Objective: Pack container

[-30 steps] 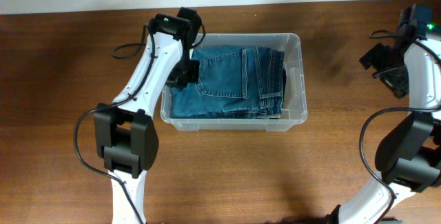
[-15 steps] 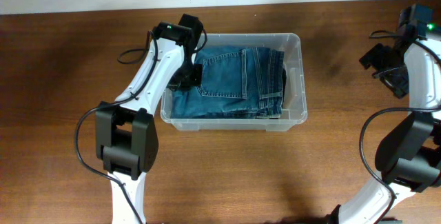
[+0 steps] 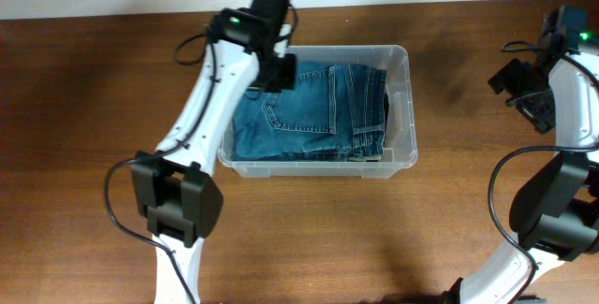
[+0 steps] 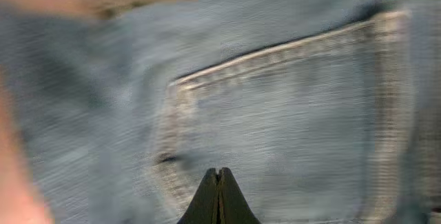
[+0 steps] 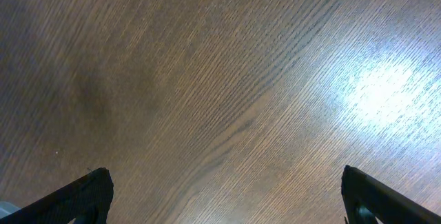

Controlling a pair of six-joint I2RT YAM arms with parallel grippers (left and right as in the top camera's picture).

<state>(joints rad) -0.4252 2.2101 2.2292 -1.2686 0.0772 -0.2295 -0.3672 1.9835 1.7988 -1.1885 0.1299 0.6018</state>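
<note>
Overhead, the left gripper (image 3: 284, 70) had moved from the left wall of the mid-table container (image 3: 318, 168) to its back-left corner above the packed jeans (image 3: 309, 112); its wrist view showed jaws together, empty, over a pocket (image 4: 282, 120); the right wrist view showed the right gripper (image 5: 227, 193) spread wide over the table (image 5: 220, 79), suggesting packing was finished.

The container (image 3: 401, 108) is clear, colourless plastic, smooth and faintly glossy along its rim. The jeans (image 3: 318, 117) are blue denim cloth, matt, finely ribbed, with paler raised stitching. The bench (image 3: 374, 238) is brown grained wood, smooth with a soft sheen.
</note>
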